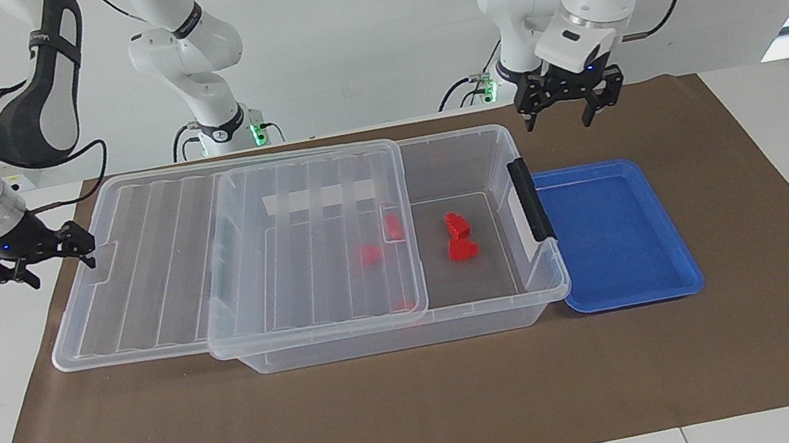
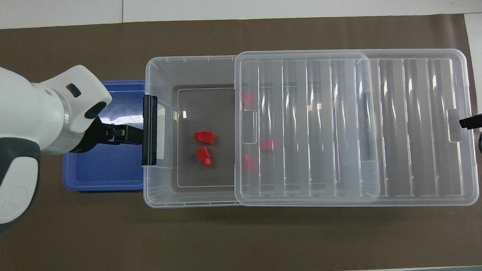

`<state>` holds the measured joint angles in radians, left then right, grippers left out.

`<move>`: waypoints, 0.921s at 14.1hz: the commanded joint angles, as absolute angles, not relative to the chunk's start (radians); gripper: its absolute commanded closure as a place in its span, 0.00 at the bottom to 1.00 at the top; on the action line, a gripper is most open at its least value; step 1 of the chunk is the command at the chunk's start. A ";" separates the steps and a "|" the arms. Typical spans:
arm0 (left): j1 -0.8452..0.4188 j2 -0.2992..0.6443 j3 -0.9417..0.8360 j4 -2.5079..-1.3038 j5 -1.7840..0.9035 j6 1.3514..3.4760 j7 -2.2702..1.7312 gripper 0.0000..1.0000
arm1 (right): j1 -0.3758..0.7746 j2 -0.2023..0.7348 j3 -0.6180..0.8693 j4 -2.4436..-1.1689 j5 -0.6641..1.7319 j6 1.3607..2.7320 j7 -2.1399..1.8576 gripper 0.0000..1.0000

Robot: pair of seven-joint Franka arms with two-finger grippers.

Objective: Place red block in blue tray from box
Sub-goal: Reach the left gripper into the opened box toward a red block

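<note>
The clear box [image 1: 398,334] stands mid-table with its ribbed lid [image 1: 152,272] slid toward the right arm's end, leaving the latch end uncovered. Two red blocks [image 1: 459,236] lie exposed on the box floor, and others show blurred under the lid [image 1: 370,254]. The blue tray [image 1: 619,230] sits empty beside the black latch [image 1: 530,199]. My left gripper [image 1: 561,115] is open and empty, raised over the tray [image 2: 106,172] next to the latch [image 2: 150,130]. My right gripper [image 1: 62,270] is open and empty, by the lid's overhanging end [image 2: 385,126]. The overhead view shows the exposed blocks [image 2: 203,136].
Brown paper [image 1: 428,410] covers the table. The slid lid juts well past the box toward the right arm's end. Bare paper lies on the side of the box and tray farther from the robots.
</note>
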<state>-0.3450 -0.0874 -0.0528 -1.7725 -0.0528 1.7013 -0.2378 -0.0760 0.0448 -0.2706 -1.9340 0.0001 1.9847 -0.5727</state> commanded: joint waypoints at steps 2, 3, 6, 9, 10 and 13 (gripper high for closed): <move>-0.471 -0.129 -0.040 -1.888 -0.038 1.851 -0.408 0.00 | -0.089 0.043 -0.284 -1.934 0.002 2.000 -0.620 0.00; -0.492 -0.126 -0.040 -1.919 -0.038 1.905 -0.434 0.00 | -0.089 0.043 -0.285 -1.934 0.002 2.000 -0.620 0.00; -0.528 -0.111 -0.041 -2.003 -0.038 2.011 -0.465 0.00 | -0.089 0.043 -0.296 -1.934 0.002 2.000 -0.647 0.00; -0.563 -0.025 -0.041 -2.017 -0.037 2.074 -0.579 0.00 | -0.089 0.043 -0.296 -1.934 0.002 1.999 -0.647 0.00; -0.572 -0.005 -0.041 -2.028 -0.038 2.101 -0.624 0.00 | -0.089 0.043 -0.296 -1.931 0.008 1.996 -0.646 0.00; -0.598 0.058 -0.040 -2.054 -0.037 2.175 -0.692 0.00 | -0.086 0.066 -0.266 -1.861 0.020 1.935 -0.621 0.00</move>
<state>-0.5688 0.0271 -0.0540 -2.0359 -0.0527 2.1262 -0.6332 -0.0757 0.0454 -0.2896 -1.9197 0.0006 1.9806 -0.6077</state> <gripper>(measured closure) 0.000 0.000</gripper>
